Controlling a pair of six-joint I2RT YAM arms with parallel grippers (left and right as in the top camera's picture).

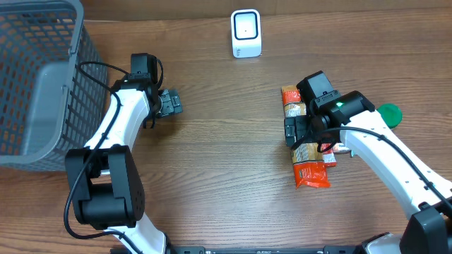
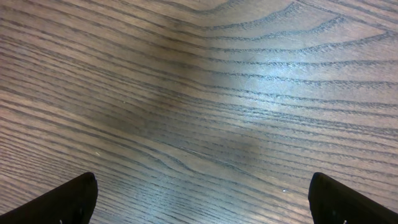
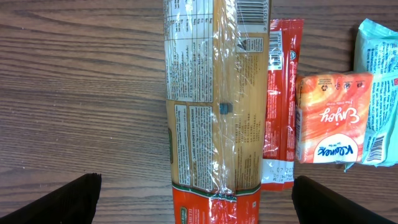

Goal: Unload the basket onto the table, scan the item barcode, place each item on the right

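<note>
A long pasta packet (image 3: 214,112), clear with orange ends, lies on the wooden table with a barcode (image 3: 252,11) on its upper face. My right gripper (image 3: 198,198) hovers open above it, one finger on each side and nothing held. From overhead the right gripper (image 1: 298,131) covers the middle of the packet (image 1: 311,173). A white scanner (image 1: 246,33) stands at the back centre. My left gripper (image 1: 171,104) is open over bare wood, and in its wrist view the left gripper (image 2: 202,198) has only table between the fingers.
Next to the pasta lie a red packet (image 3: 281,106), a small orange pack (image 3: 329,118) and a teal pack (image 3: 380,81). A grey plastic basket (image 1: 39,85) fills the left side. A green round thing (image 1: 389,113) sits at the right.
</note>
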